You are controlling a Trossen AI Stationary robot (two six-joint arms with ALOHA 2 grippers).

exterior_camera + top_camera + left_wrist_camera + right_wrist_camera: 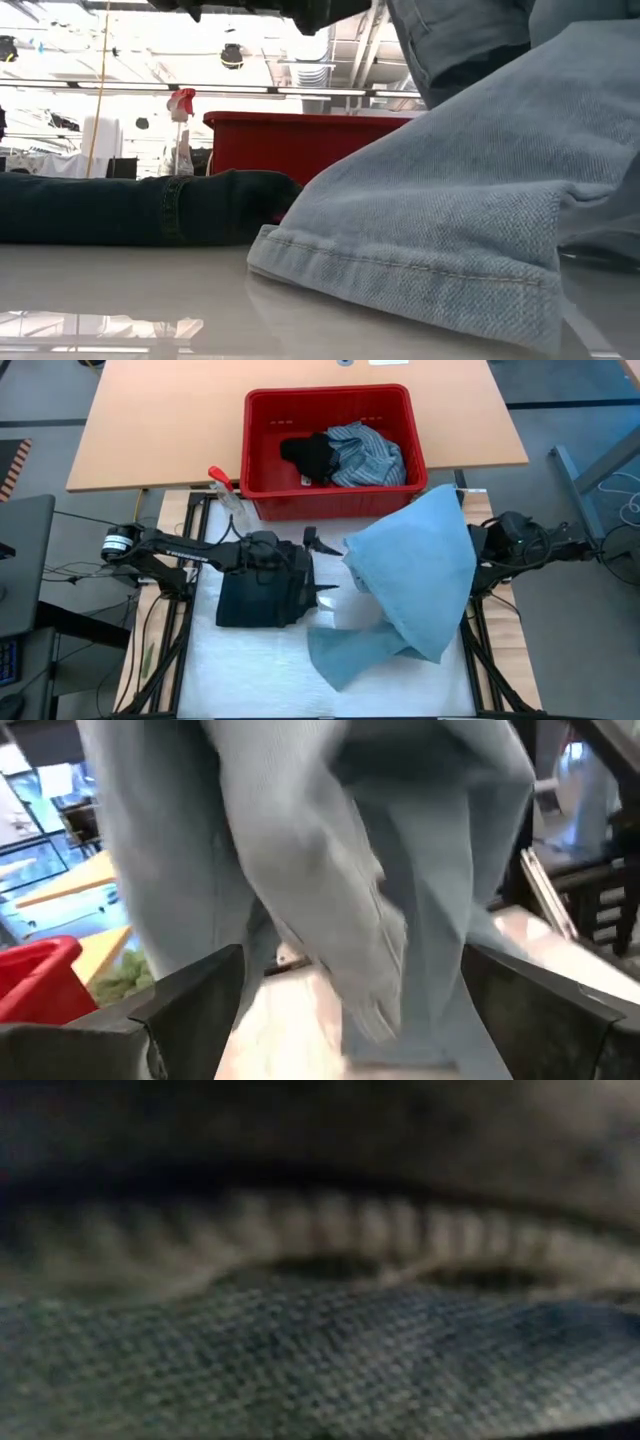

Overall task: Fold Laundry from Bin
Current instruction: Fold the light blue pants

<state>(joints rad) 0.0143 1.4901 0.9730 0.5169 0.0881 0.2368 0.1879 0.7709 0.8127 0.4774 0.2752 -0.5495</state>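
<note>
The light blue jeans [415, 575] are hanging lifted at centre right of the high view, one leg trailing onto the white surface [250, 670]. The right gripper, hidden under the cloth, is clenched; its wrist view is filled with denim weave, so it is judged to be grasping the jeans. The left gripper [345, 1010] is standing released, fingers spread wide, facing the hanging denim. A folded dark navy garment [255, 600] is lying at centre left. The red bin [330, 450], at upper centre, is holding the striped shirt [365, 455] and a black piece [310, 455].

Step in hand: spreading the jeans for folding. Next move calls for the left gripper catching a free edge. No writing is legible.
</note>
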